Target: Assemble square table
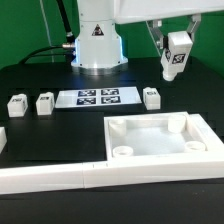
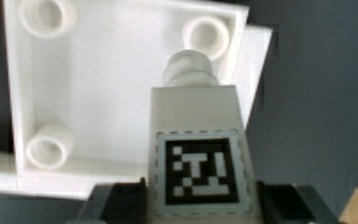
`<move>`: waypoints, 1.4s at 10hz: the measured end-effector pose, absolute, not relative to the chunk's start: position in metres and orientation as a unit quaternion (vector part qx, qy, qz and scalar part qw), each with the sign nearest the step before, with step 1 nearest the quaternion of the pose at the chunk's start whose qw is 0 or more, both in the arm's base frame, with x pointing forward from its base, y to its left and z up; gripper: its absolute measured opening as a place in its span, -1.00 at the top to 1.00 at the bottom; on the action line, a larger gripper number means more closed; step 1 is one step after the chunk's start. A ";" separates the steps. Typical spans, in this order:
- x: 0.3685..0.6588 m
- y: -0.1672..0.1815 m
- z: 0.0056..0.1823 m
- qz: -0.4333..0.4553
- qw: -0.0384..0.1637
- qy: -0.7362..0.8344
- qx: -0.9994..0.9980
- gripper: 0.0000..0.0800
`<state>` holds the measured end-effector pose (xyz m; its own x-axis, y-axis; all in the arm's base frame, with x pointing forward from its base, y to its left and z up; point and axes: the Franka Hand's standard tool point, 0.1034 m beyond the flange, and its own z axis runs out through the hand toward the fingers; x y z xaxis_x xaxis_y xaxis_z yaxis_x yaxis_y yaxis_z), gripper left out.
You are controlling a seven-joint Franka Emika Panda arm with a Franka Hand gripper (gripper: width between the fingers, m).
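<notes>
**Leg held over the slab, ready for a corner socket**

The white plastic square slab (image 1: 150, 140), with its raised rim and round corner sockets, lies flat with the rim up. None of the sockets in view has a leg in it. The Panda arm reaches out above the slab's far corner on the exterior view's right, with its wrist pointing down. The two-finger gripper (image 1: 176, 48) is clamped on a small white tagged leg (image 1: 178, 66), which hangs in the air clear of the slab. This looks like the fitting of the first leg. The next move calls for centring the leg's narrow end over a socket (image 2: 208, 30), then lowering and seating it. Of the three spare legs, one (image 1: 151, 97) sits just beyond the slab's far edge. The other two (image 1: 44, 102) (image 1: 17, 104) stand well off to the exterior view's left.
</notes>
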<state>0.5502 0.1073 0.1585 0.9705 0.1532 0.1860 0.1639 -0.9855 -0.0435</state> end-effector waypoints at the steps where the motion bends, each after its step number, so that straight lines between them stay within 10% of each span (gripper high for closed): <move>1: 0.575 0.108 0.158 -0.117 0.035 -0.080 -0.989 0.27; 3: 0.617 0.118 0.162 -0.233 0.048 -0.072 -0.969 0.27; 8: 0.611 0.116 0.152 -0.275 0.049 -0.073 -0.957 0.27; 14: 0.628 0.113 0.102 -0.267 0.046 -0.079 -0.959 0.27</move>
